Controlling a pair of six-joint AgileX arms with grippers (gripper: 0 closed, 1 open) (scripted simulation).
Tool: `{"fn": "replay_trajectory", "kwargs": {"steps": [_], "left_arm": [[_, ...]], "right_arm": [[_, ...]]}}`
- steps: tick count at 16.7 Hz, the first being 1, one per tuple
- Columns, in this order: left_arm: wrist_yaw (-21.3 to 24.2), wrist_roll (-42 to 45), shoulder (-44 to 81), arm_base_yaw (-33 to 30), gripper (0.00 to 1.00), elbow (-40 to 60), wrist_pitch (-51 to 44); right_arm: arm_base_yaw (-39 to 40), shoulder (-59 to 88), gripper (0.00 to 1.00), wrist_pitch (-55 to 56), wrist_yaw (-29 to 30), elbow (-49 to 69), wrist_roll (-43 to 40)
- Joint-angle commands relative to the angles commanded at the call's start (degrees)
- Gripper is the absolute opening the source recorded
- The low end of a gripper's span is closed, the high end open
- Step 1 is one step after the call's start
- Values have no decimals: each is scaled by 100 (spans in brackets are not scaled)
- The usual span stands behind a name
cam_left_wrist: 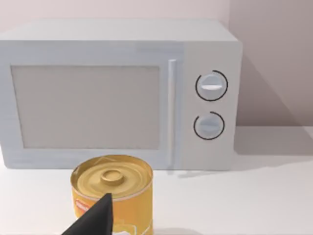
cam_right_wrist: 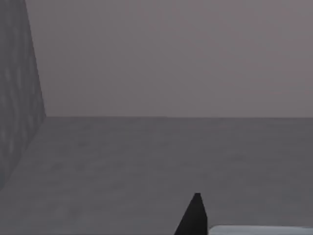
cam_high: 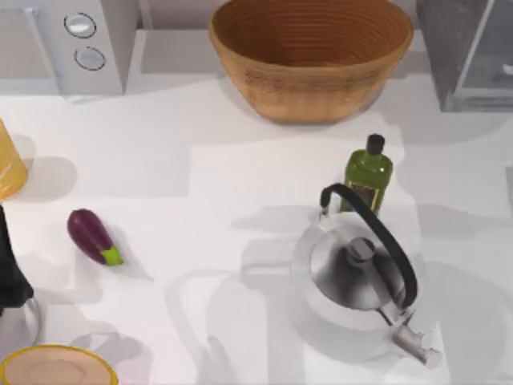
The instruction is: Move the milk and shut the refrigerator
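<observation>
The refrigerator is the grey speckled box at the table's far right corner, with its pale translucent door panel on its right side. The milk is out of view. In the right wrist view, a black tip of my right gripper pokes into a dim grey space with a speckled wall, beside a pale strip at the frame's edge. My left gripper hovers just in front of a yellow can; the left arm stays at the table's left edge.
A light grey microwave with two knobs stands far left and a wicker basket far centre. A green oil bottle stands behind a steel kettle. An eggplant lies left, near a yellow plate.
</observation>
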Motion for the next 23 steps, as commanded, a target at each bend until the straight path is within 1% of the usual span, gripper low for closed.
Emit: {"fn": "replay_trajectory", "kwargs": {"steps": [11, 12, 23], "left_arm": [[0, 0, 0, 0, 100, 0, 0], [0, 0, 0, 0, 100, 0, 0], [0, 0, 0, 0, 100, 0, 0]], "right_arm": [[0, 0, 98, 0, 0, 0, 0], [0, 0, 100, 0, 0, 0, 0], [-9, -165, 100, -44, 49, -76, 14]]}}
